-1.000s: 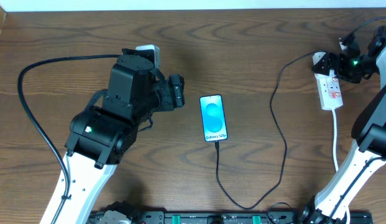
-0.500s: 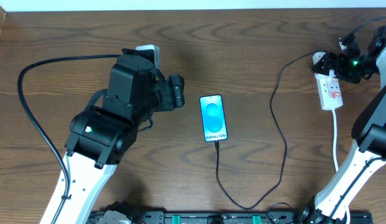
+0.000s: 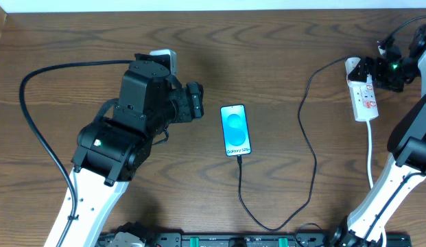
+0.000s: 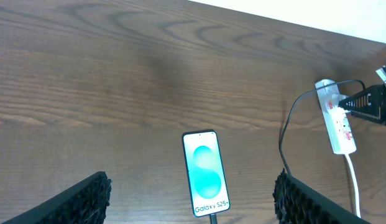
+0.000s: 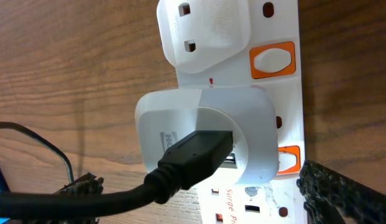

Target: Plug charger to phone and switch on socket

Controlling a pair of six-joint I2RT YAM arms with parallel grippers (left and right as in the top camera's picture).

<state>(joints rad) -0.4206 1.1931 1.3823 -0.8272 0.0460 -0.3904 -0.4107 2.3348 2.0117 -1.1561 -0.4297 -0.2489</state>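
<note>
Gaping left claw (image 4: 191,190), right claw (image 5: 196,180) open over socket (image 5: 289,25)

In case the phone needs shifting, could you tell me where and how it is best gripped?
Grip the phone across its two long edges near the middle, coming straight down from above. It lies flat, screen up, so only the thin sides offer a pinch. The charger leaves its near short end, so avoid that end.

Brown wood-grain desk (image 3: 302,41); phone (image 3: 236,130) screen pale with cyan blobs, dark frame; black charger (image 3: 240,180); white socket (image 3: 365,103), orange switches (image 5: 272,60), red print
</note>
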